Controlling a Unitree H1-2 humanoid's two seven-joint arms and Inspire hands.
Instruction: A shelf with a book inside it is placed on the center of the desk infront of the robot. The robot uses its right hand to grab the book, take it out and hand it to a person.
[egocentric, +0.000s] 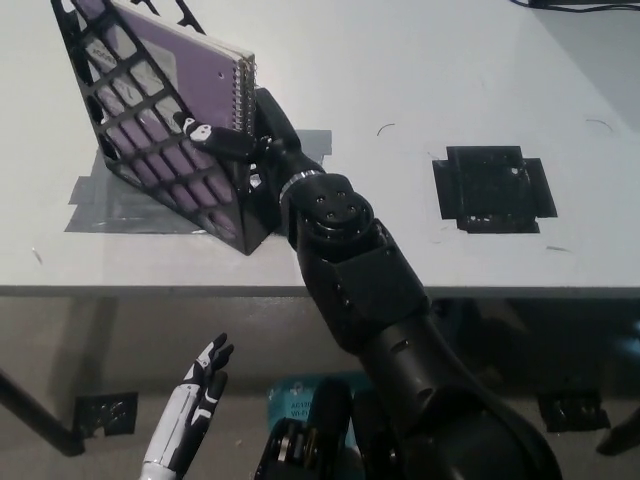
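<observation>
Right hand (243, 140) grips the purple spiral book (205, 80) at the black shelf's (150, 165) open side.

Bright, even overhead light; slightly soft focus.

Black right arm rising from the bottom right of the frame, running diagonally up and left toward the upper left. Round wrist joint near the centre, slightly left, with a bright ring just beyond it. Black right hand (245, 140) at the upper left, closed in a grasp, one finger with a white tip stretched leftward, the rest tucked behind. White left hand (200, 385) low at the lower left of the frame, idle, holding nothing, fingers (215, 356) close together and pointing up and right, dark at the tips.
</observation>
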